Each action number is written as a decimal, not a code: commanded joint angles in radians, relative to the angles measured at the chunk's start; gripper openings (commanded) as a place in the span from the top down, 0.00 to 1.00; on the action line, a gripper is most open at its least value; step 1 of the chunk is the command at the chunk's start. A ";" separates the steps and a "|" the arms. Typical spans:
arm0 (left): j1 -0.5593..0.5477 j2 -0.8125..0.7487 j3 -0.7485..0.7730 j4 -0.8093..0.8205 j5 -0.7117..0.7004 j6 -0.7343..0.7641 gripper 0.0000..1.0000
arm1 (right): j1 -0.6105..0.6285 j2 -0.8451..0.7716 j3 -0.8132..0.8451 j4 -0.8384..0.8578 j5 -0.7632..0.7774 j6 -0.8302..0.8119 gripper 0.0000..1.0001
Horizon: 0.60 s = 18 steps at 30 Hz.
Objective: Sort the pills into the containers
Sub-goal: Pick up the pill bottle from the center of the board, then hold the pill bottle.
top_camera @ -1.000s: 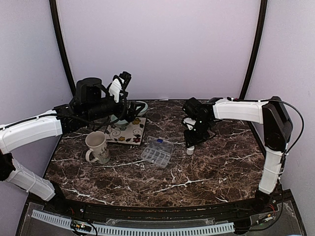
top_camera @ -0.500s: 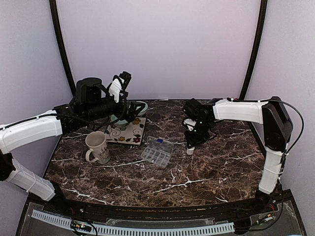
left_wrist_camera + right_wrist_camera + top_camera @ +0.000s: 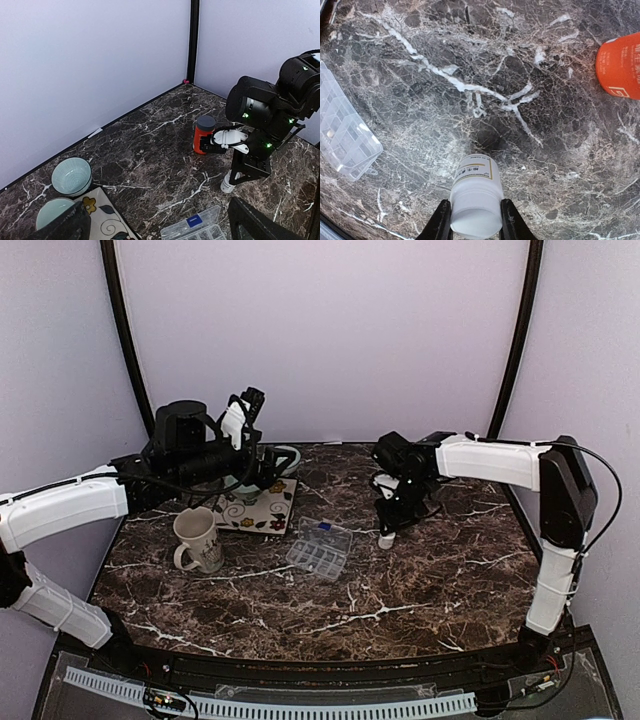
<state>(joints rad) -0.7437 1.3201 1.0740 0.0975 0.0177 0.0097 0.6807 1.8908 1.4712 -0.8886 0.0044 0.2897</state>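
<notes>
- Hovering in the upper left of the overhead view, the left gripper (image 3: 245, 405) is released, its fingers spread wide above the pale green bowls (image 3: 262, 468).
- Below it, a cream mug (image 3: 197, 538) stands upright on the dark marble table (image 3: 430, 585), just left of a flowered mat (image 3: 258, 508) that carries the bowls.
- Right of the mat, near the middle of the frame, lies the clear organiser box (image 3: 319, 550), flat on the table and well apart from both grippers. A small blue piece (image 3: 322, 527) shows at its far edge; whether any cells hold pills is too small to tell.
- Further right, the right gripper (image 3: 388, 530) points down at the table and is clenched on a white bottle (image 3: 476, 202). In the wrist view its two fingers (image 3: 440, 220) press the bottle's sides, with the organiser box at the left edge of that frame.
- In the left wrist view an orange bottle (image 3: 203, 135) with a grey cap stands upright behind the right gripper, near it but not touching.
</notes>
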 commanded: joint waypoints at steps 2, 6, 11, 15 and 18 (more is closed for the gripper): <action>0.005 0.019 0.048 0.042 0.078 -0.077 0.01 | 0.019 -0.073 0.075 -0.018 0.042 0.032 0.99; 0.007 0.047 0.089 0.043 0.115 -0.087 0.01 | 0.036 -0.090 0.150 -0.040 0.062 0.052 1.00; 0.013 0.049 0.087 0.051 0.156 -0.112 0.01 | 0.048 -0.109 0.218 -0.055 0.067 0.072 1.00; 0.031 0.036 0.059 0.072 0.190 -0.161 0.03 | 0.049 -0.132 0.260 -0.058 0.065 0.077 1.00; 0.045 0.023 0.039 0.087 0.230 -0.203 0.05 | 0.045 -0.166 0.271 -0.031 0.035 0.081 1.00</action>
<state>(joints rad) -0.7193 1.3766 1.1378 0.1371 0.1799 -0.1249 0.7223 1.7874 1.7027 -0.9363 0.0525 0.3508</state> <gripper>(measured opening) 0.965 0.267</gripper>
